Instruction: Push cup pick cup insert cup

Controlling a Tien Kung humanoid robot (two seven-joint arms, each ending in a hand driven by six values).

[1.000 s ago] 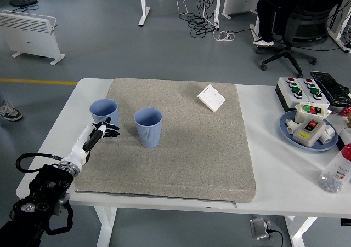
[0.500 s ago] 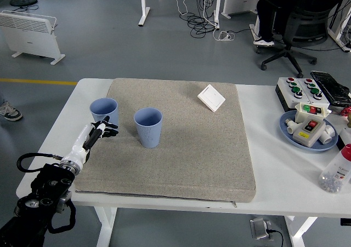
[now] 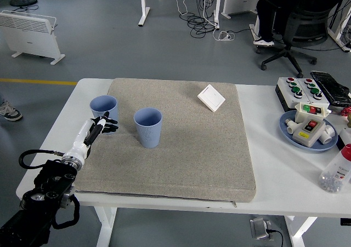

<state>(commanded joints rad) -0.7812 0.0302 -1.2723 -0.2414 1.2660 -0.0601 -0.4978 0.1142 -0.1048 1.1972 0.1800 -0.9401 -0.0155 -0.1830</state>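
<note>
Left hand (image 3: 103,125) fingers spread, holding nothing, just below the left cup (image 3: 103,109). Second cup (image 3: 148,127) sits to their right on the mat (image 3: 208,148). Push low on the wall, slowly, to avoid tipping.

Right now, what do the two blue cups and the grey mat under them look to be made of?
Left cup and right cup: likely matte plastic, with fine vertical ribbing and an even pale blue colour. Mat: looks like felt or coarse fabric over foam, with a speckled grey texture and a thick, soft edge.
</note>
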